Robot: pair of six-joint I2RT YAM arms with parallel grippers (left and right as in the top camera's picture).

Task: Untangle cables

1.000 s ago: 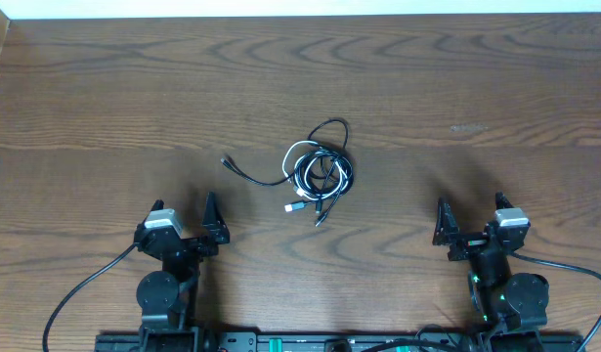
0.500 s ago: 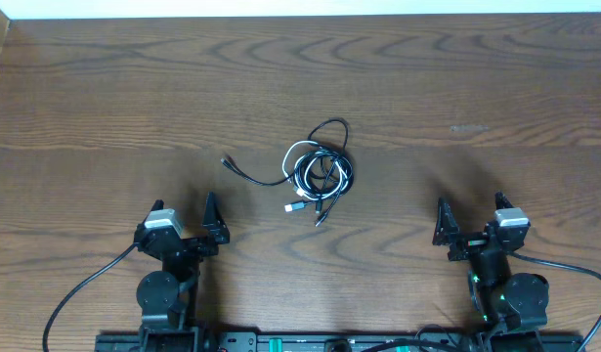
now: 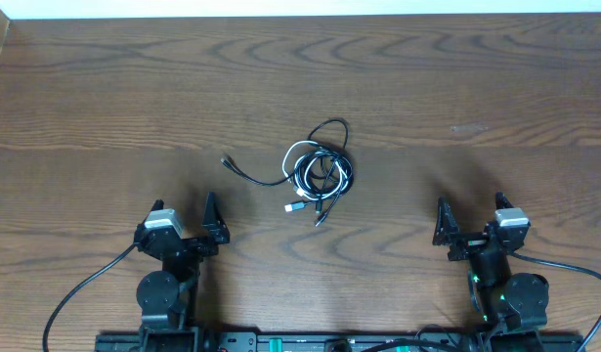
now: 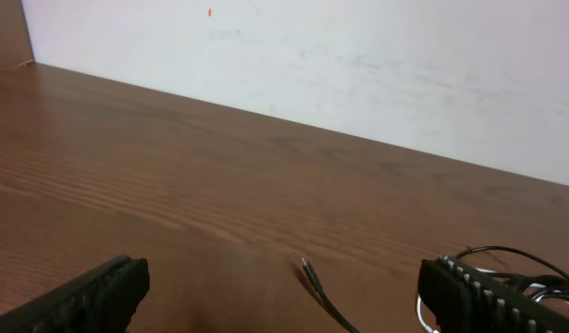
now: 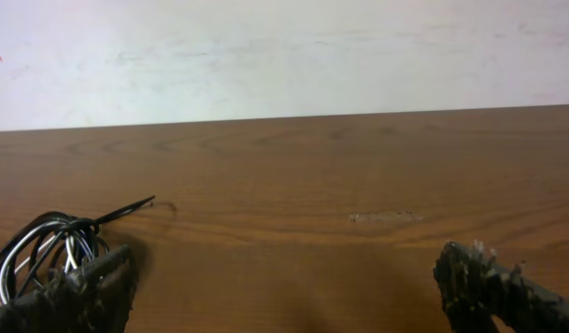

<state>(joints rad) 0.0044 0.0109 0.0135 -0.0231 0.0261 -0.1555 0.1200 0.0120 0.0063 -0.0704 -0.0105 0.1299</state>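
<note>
The cables (image 3: 318,168) lie in a tangled bundle of black and white cords at the middle of the table, with a black end (image 3: 229,160) trailing to the left and a white plug (image 3: 293,207) at the near side. My left gripper (image 3: 184,221) rests open near the front left, well short of the bundle. My right gripper (image 3: 470,219) sits open at the front right, also apart from it. In the left wrist view the black cable tip (image 4: 306,267) lies between the spread fingers (image 4: 90,294). The right wrist view shows the cable bundle (image 5: 45,242) behind its left finger.
The wooden table (image 3: 105,108) reaches back to a white wall (image 4: 358,65). A pale scuff (image 3: 468,128) marks the wood at the right. Thick black arm wires (image 3: 80,288) loop along the front edge.
</note>
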